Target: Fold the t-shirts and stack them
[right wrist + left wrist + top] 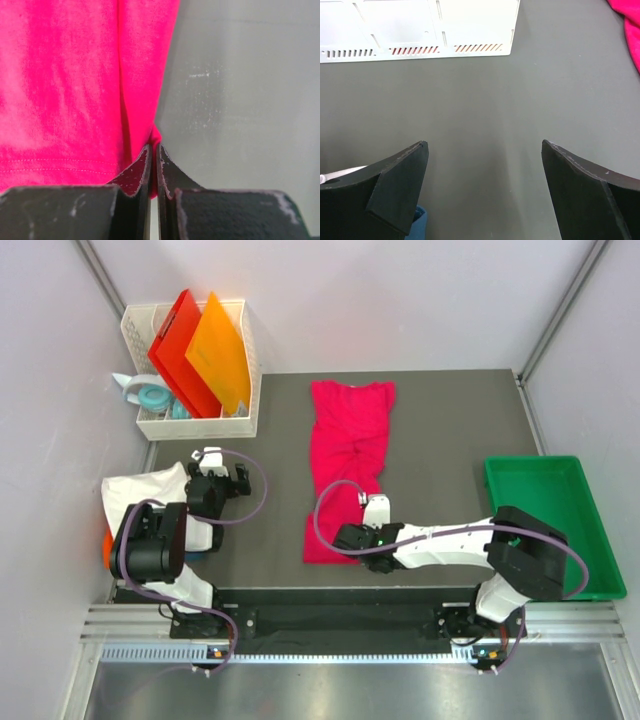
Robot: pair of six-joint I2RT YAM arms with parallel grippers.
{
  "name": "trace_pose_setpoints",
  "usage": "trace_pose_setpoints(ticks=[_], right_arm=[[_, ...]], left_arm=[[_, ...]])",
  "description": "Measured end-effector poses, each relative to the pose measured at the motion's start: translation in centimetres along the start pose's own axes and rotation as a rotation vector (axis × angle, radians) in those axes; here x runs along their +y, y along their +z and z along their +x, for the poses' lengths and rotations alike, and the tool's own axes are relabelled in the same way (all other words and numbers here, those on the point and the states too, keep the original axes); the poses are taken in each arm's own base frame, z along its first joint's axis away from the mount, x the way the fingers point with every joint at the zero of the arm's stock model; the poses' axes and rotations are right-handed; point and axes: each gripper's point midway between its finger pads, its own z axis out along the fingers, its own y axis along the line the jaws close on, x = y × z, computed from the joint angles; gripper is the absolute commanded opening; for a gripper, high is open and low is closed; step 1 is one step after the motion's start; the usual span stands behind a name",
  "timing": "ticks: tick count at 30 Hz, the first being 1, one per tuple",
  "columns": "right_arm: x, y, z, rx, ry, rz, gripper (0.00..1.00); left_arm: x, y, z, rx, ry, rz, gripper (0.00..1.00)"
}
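Observation:
The crimson-pink t-shirt [345,460] lies lengthways in the middle of the dark table, twisted at its waist. My right gripper [340,538] is shut on its near right edge by the hem. In the right wrist view the fingers [154,150] pinch a fold of pink cloth [75,90]. My left gripper [222,465] is open and empty above bare table [484,145]. A white t-shirt [150,488] lies under the left arm, with an orange one [106,545] showing below it. A bit of blue cloth [417,220] shows by the left finger.
A white basket [195,425] at the back left holds a red board [180,350] and an orange board [218,355]; its wall shows in the left wrist view [420,25]. A light-blue tape roll [150,397] sits in the basket too. A green tray [550,525] stands at the right edge.

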Motion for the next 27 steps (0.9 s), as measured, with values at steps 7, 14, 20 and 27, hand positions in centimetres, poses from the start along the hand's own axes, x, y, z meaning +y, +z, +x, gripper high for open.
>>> trace_pose_setpoints(ticks=[7, 14, 20, 27], right_arm=[[-0.1, 0.0, 0.0, -0.018, -0.039, -0.046, 0.0], [-1.0, -0.1, 0.1, -0.011, -0.083, -0.063, 0.0], [-1.4, -0.3, 0.3, -0.008, -0.11, -0.068, 0.0], [-2.4, -0.4, 0.7, -0.008, -0.109, -0.073, 0.0]], left_arm=[[0.1, 0.0, 0.0, 0.0, 0.0, -0.006, 0.99], [0.1, 0.0, 0.0, 0.0, 0.0, -0.006, 0.99], [0.1, 0.0, 0.0, 0.0, 0.0, -0.006, 0.99], [-1.6, 2.1, -1.9, 0.109, 0.05, -0.09, 0.99]])
